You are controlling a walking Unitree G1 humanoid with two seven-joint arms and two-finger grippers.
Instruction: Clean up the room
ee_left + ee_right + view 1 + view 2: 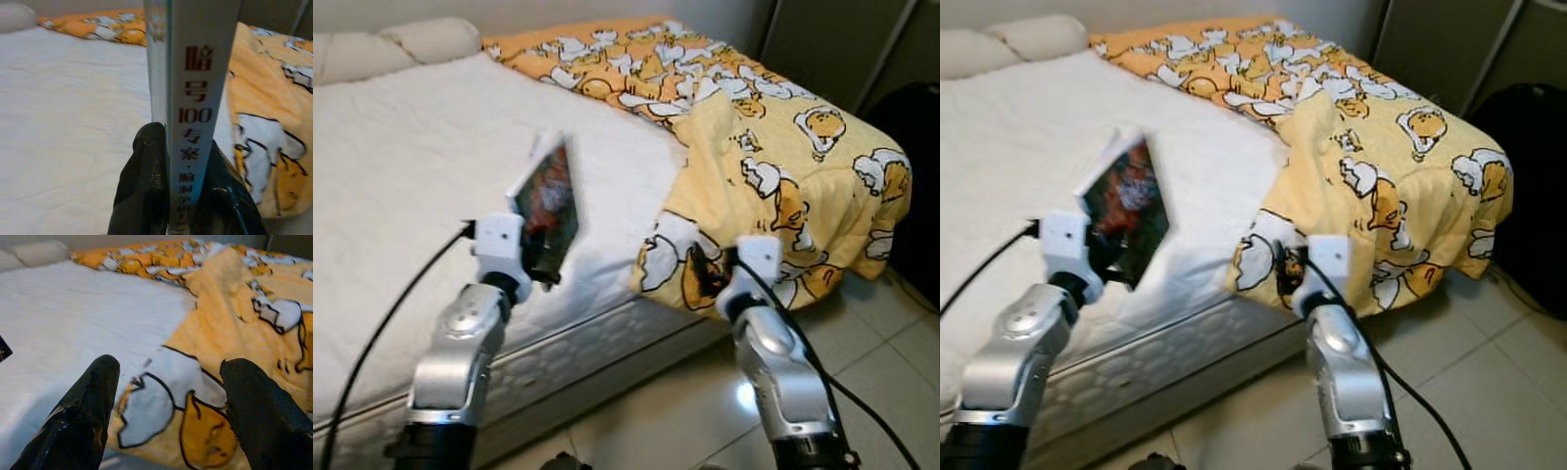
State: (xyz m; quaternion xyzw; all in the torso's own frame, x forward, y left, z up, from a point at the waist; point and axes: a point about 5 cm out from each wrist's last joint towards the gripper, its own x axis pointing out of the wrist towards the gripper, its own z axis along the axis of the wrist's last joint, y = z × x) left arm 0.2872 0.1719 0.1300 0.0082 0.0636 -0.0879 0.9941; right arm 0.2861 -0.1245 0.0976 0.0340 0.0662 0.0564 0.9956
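Here left pincer (pixel 181 196) clamps book (pixel 548 201) upright over bed (pixel 401 196); right pincer (pixel 168 401) spread, facing blanket (pixel 783 186).

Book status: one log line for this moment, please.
left hand: shut on book, held over bed | right hand: open, at blanket edge | book: not yet put away

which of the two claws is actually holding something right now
The left claw: its fingers are shut on the spine of a book, held upright above the white mattress. The right claw is open, empty, facing the yellow blanket.
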